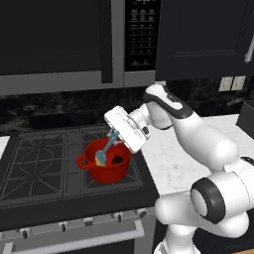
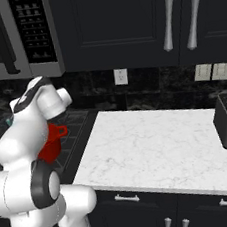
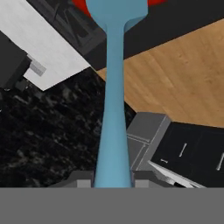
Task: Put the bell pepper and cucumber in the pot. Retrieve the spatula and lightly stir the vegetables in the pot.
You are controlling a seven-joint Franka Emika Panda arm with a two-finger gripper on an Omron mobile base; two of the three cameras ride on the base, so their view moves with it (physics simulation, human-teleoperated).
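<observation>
Stir step in hand. Gripper [image 1: 115,133] is clamped on the spatula [image 1: 107,145] handle, w/ the blade end dipped into the red pot [image 1: 106,163] on the stove [image 1: 44,163], front burner. Pale yellow bit by the blade is prob. the bell pepper [image 1: 101,158]; cucumber can't be made out. Hand view has the spatula [image 3: 113,100] running straight out from between the fingers toward the pot [image 3: 81,5]. Next move likely calls for small, gentle sweeps inside the rim, w/o tipping the pot.

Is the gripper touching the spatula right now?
Touching. Hand view: the spatula handle sits clamped between the gripper fingertips, no gap either side. Left base view shows its blade reaching into the pot.
</observation>
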